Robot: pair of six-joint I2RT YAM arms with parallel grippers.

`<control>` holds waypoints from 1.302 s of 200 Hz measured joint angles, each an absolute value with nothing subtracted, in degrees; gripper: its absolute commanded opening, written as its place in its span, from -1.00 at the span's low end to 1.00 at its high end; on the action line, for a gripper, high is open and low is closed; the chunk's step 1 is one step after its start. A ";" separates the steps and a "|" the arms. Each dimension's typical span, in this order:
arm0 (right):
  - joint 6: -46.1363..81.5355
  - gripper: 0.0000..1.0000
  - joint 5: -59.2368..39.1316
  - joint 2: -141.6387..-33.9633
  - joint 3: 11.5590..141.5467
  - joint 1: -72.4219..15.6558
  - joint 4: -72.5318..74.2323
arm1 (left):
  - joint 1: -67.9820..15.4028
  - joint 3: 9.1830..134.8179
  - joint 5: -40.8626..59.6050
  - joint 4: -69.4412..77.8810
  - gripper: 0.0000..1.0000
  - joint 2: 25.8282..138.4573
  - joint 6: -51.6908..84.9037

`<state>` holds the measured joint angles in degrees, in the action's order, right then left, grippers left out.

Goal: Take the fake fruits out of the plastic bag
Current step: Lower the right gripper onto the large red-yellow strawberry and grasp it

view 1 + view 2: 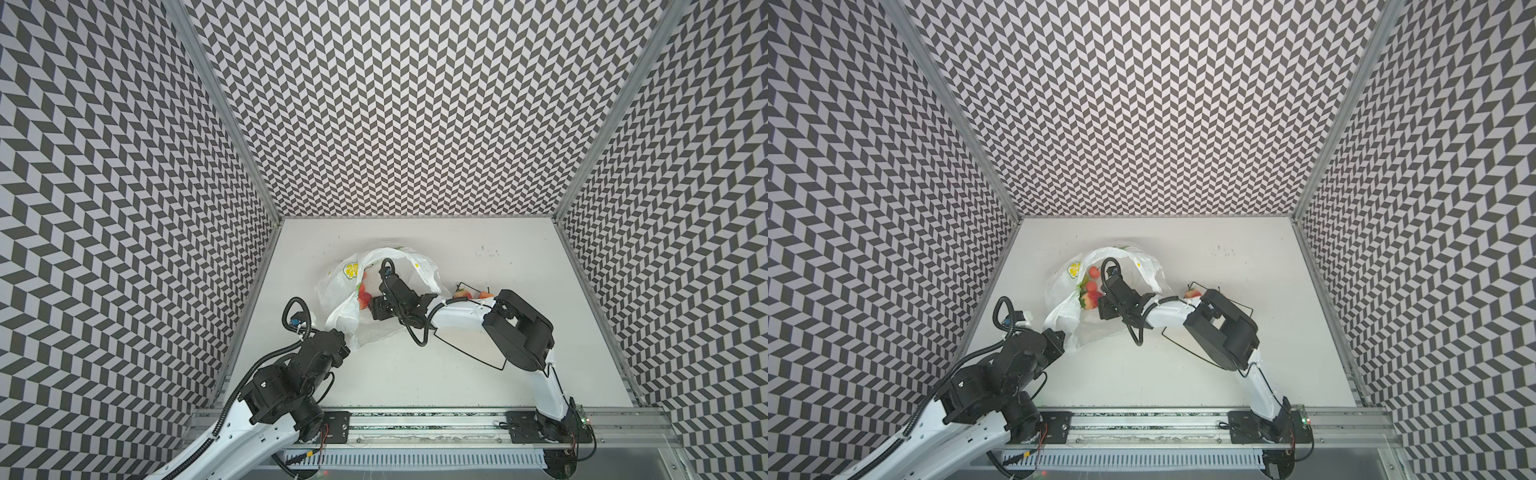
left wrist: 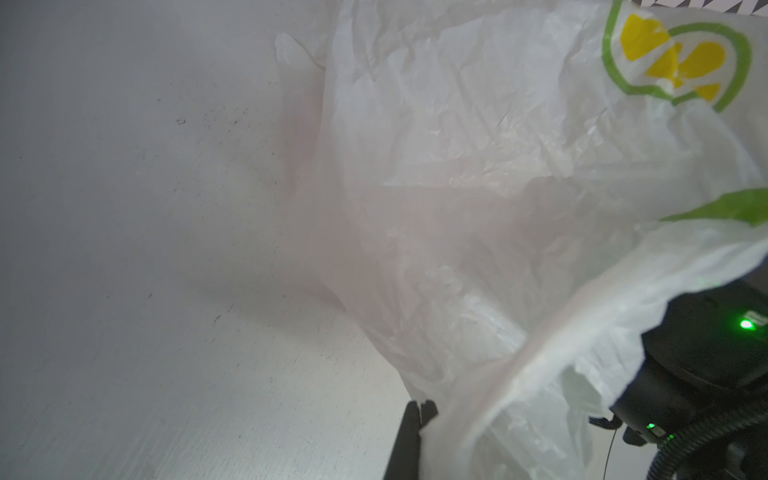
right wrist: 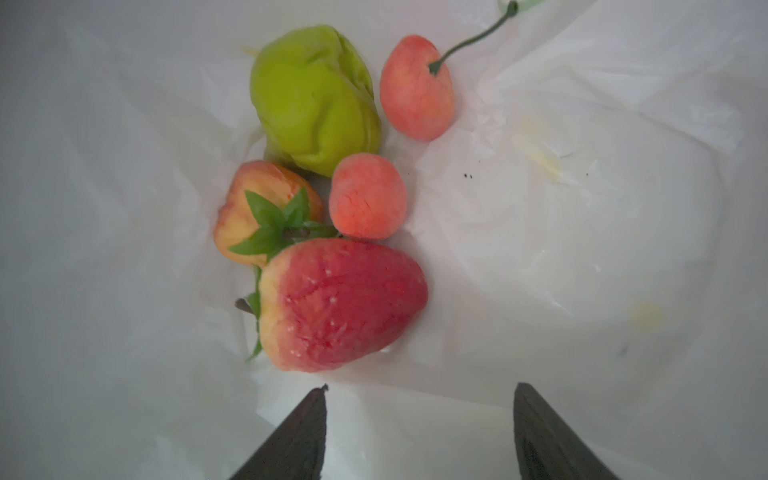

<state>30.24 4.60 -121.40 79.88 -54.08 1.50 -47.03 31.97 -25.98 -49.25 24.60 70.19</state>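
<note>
Red strawberry [image 3: 340, 305], on the floor of the plastic bag [image 3: 582, 187], lies just ahead of the spread, empty right gripper [image 3: 420, 390], offset to one side of its gap, long axis across the approach; left gripper [image 2: 420, 409] pinches the bag's edge.

Top views look down; wrist cameras sit close to plastic bag [image 2: 457, 166].
</note>
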 measured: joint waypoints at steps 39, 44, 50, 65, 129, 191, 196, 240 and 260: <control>27.29 0.50 -0.40 -123.07 85.93 -53.80 3.36 | -47.03 31.97 -26.59 -49.23 -1.00 24.80 69.67; 26.24 0.51 -1.06 -123.37 86.48 -53.82 3.53 | -47.03 31.97 -26.70 -49.23 -1.00 24.80 69.60; 24.84 0.52 -1.72 -123.72 87.02 -53.82 3.66 | -47.03 31.97 -26.83 -49.21 -1.00 24.80 69.47; 21.63 0.55 -2.74 -124.75 87.83 -53.82 4.01 | -47.03 31.97 -27.11 -49.10 -1.00 24.73 69.06; 10.96 0.64 -3.11 -131.50 93.71 -53.82 0.67 | -47.03 31.97 -27.38 -47.97 -1.00 24.47 68.07; 5.69 0.66 -2.09 -137.12 100.92 -53.82 -2.13 | -47.03 31.97 -27.38 -47.57 -1.00 24.25 67.33; 5.58 0.65 -1.87 -137.60 101.41 -53.82 -2.11 | -47.03 31.97 -27.40 -47.57 -1.00 24.25 67.33; 5.74 0.33 0.38 -138.82 102.45 -53.82 -2.31 | -47.03 31.97 -27.42 -47.40 -1.00 24.23 67.16; 5.72 0.20 1.04 -138.82 102.41 -53.87 -2.33 | -47.03 31.97 -27.64 -47.20 -1.00 24.12 67.11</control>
